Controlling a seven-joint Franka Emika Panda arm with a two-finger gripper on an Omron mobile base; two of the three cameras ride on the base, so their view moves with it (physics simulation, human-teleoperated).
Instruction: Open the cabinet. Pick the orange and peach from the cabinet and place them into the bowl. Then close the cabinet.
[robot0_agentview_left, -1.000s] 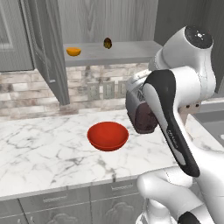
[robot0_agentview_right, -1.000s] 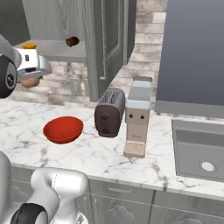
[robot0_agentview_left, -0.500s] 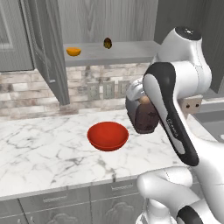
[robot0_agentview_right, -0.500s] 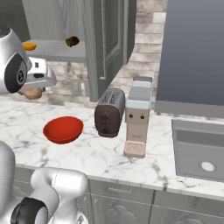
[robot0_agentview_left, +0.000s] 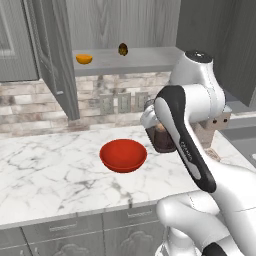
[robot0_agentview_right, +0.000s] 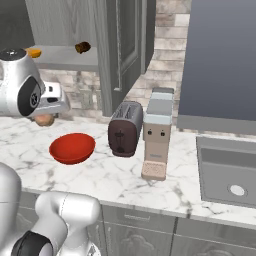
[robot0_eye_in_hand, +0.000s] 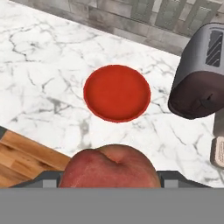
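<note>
White marble table (robot0_agentview_left: 45, 170) runs under the open cabinet (robot0_agentview_left: 55, 65), with the red bowl (robot0_agentview_left: 123, 155) sitting on it as my landmark. Just right of the bowl stands a dark toaster (robot0_agentview_right: 125, 129), and beyond that a beige coffee machine (robot0_agentview_right: 156, 134); neither carries writing I can read. Up on the cabinet shelf, above and behind the bowl, sit the orange (robot0_agentview_left: 84, 59) and a small dark brown object (robot0_agentview_left: 122, 49). Above the bowl's near side, the fingers (robot0_eye_in_hand: 48, 177) are spread around the peach (robot0_eye_in_hand: 109, 168), pinching it.
</note>
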